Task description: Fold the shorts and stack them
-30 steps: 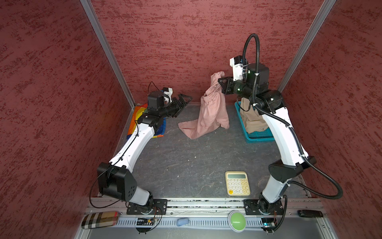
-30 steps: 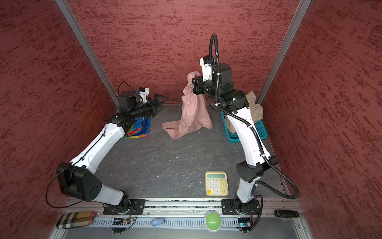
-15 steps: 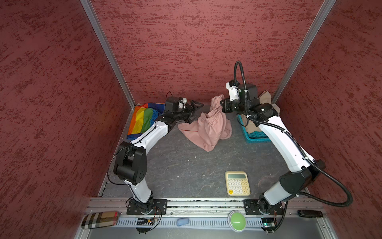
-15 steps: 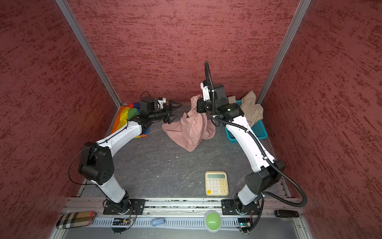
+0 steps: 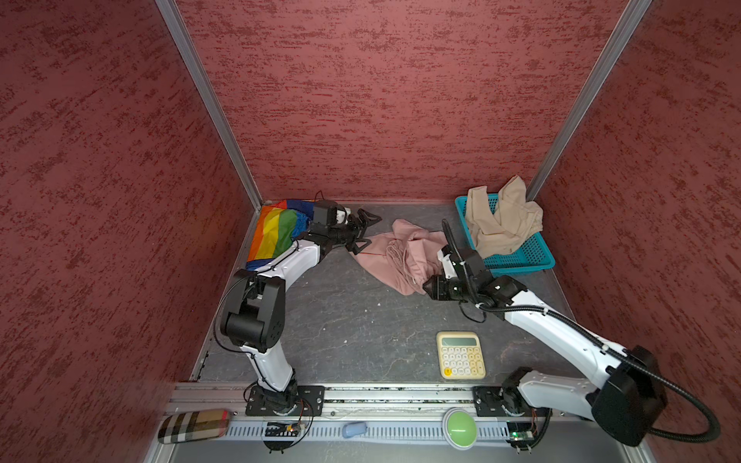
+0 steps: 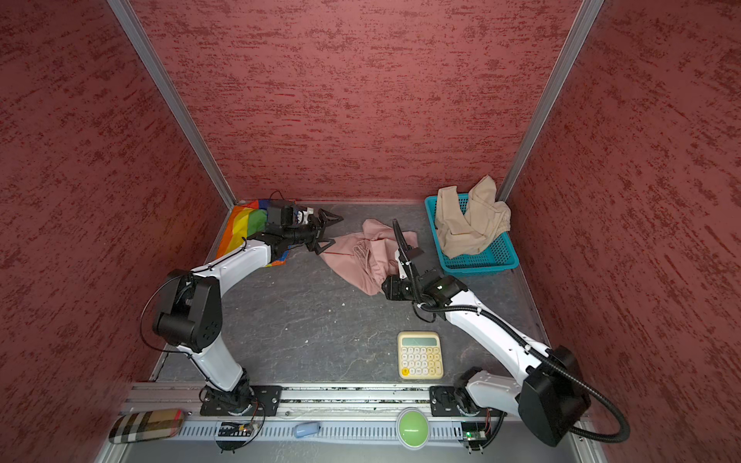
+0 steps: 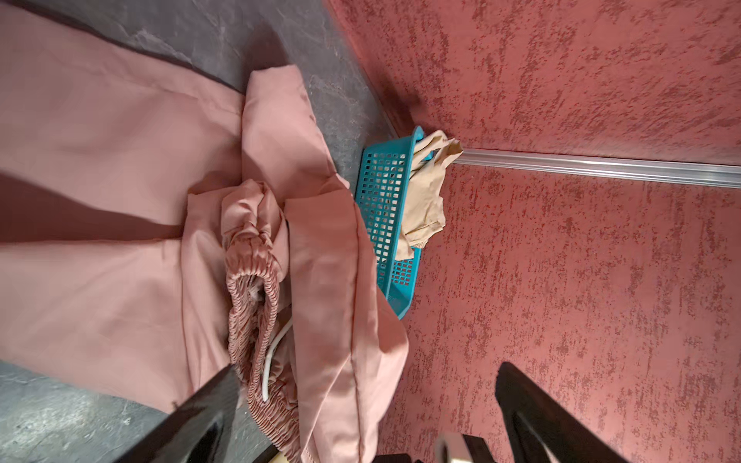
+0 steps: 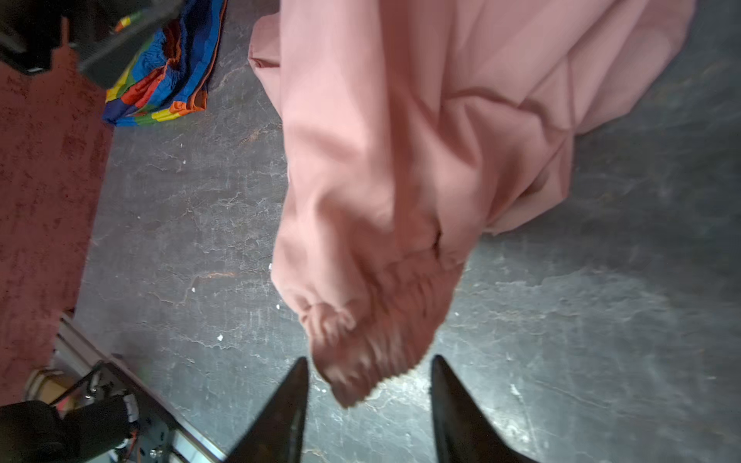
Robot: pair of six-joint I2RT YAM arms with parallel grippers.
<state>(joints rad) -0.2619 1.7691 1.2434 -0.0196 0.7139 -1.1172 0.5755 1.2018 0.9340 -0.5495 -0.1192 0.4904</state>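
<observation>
Table [image 5: 345, 320] is carrying pink shorts [image 5: 385, 260], lying crumpled mid-back. Basket [image 5: 533, 256] at back right is holding beige shorts [image 5: 501, 224], which are spilling over its rim. Rainbow shorts [image 5: 276, 232] are lying back left. Left gripper [image 5: 363, 234] is gaping at the pink edge, gripping nothing. Right gripper [image 8: 371, 360] is standing spread, with the pink waistband loose at its tips.

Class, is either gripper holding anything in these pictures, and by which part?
Nothing is held. The right gripper has its jaws apart, the pink shorts lying unclamped, waistband at their tips. The left gripper is wide open at the shorts' edge.
</observation>
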